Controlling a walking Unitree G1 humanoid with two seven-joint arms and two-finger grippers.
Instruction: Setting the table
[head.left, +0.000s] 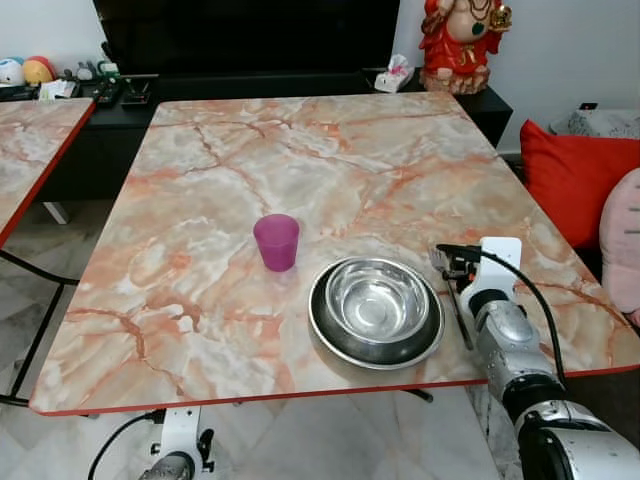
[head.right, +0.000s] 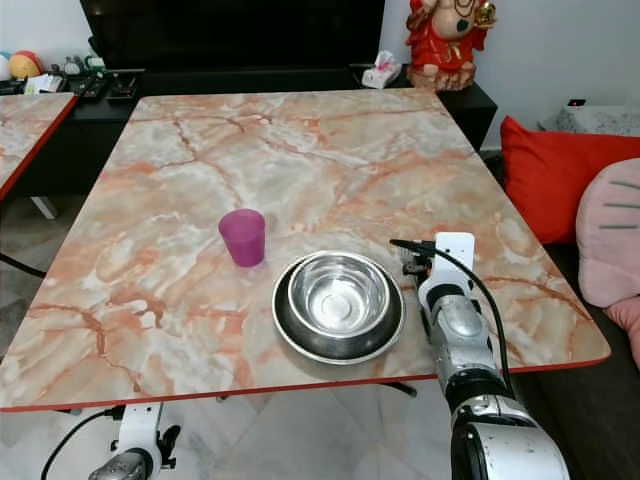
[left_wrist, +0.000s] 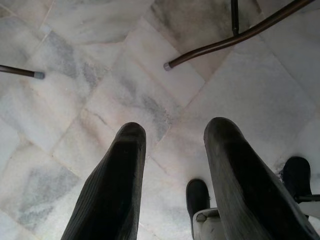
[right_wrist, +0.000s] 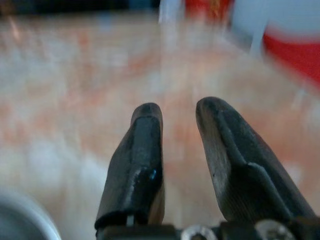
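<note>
On the marble-patterned table (head.left: 300, 160), a steel bowl (head.left: 378, 298) sits nested in a steel plate (head.left: 330, 335) near the front edge, with a purple cup (head.left: 277, 241) standing just beside them on the robot's left. Right gripper (right_wrist: 177, 117) is above the table just right of the bowl, fingers apart and empty. Left gripper (left_wrist: 172, 135) hangs below the table edge over the tiled floor (left_wrist: 100, 75), fingers apart and empty.

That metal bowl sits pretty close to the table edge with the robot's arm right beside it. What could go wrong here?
The steel bowl, stacked in a steel plate, sits near the table's front edge. The right gripper, open and empty, is just beside it; a sideways swing could nudge the stack off. The purple cup stands close by and looks light, so it could tip too.
</note>
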